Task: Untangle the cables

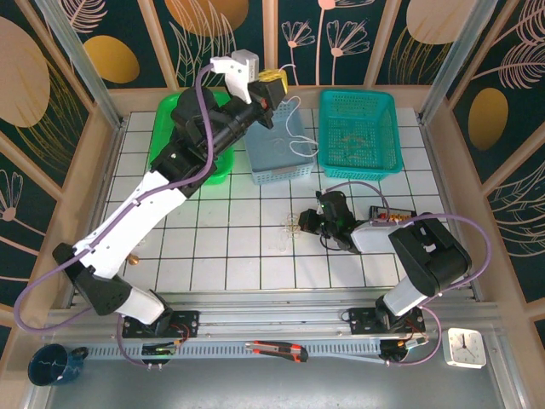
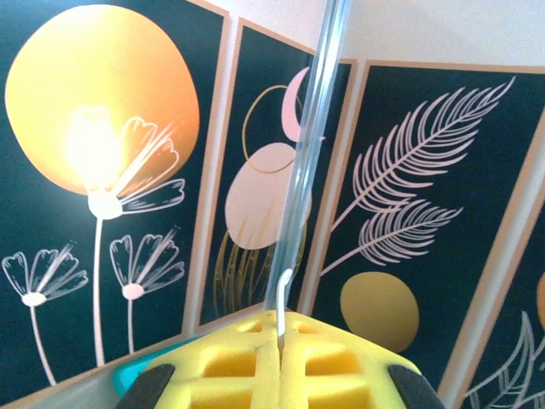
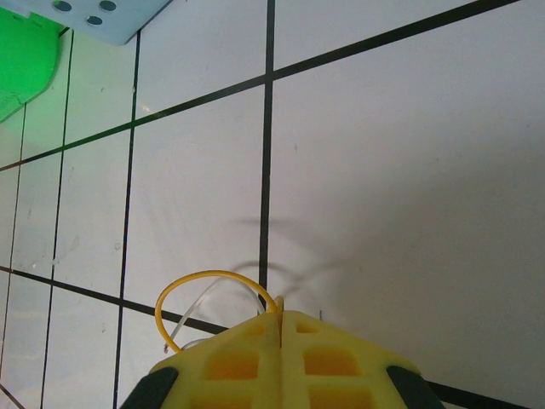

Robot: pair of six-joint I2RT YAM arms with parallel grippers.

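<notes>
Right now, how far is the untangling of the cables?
Done, it seems: the white cable hangs from the left tool, high above the blue basket, apart from the yellow cable. In hand: the right tool, low over the table, pinches that yellow loop. Remaining: putting both down; I cannot tell if more cables wait.

Tiled table (image 1: 247,264) with baskets (image 1: 397,128) (three)

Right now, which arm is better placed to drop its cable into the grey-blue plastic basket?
Likely left: left pincer, shut on thin white cable, hangs beside the basket; right pincer grips thin yellow cable low, farther away.
</notes>
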